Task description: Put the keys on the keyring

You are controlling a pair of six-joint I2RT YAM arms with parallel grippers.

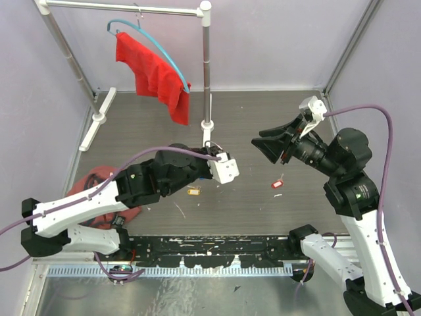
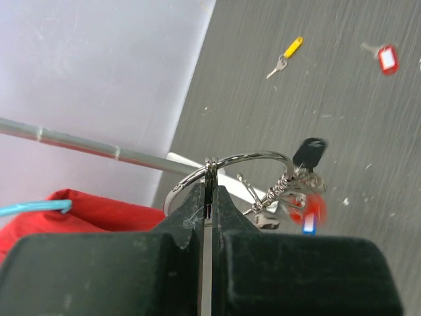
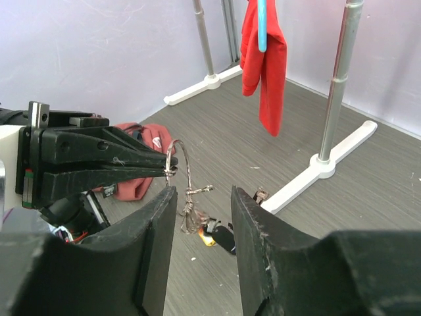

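Currently mid-task: keyring (image 2: pixel 263 154) pinched aloft over the middle of the desk (image 1: pixel 263 112) by the left gripper (image 2: pixel 209 191) (keys (image 2: pixel 308 151) hanging from it), right gripper (image 3: pixel 204 197) spread empty; next, handing the keyring over to the right gripper.

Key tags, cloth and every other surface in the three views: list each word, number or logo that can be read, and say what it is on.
No text can be read in any view.
Red plastic key tag, lying loose: the pale insert is blurred and shows no writing.
Tags hanging from the thin silver wire keyring pinched in the left gripper: blurred.
Red cloth item behind the left arm: a pale mark, too small to read.
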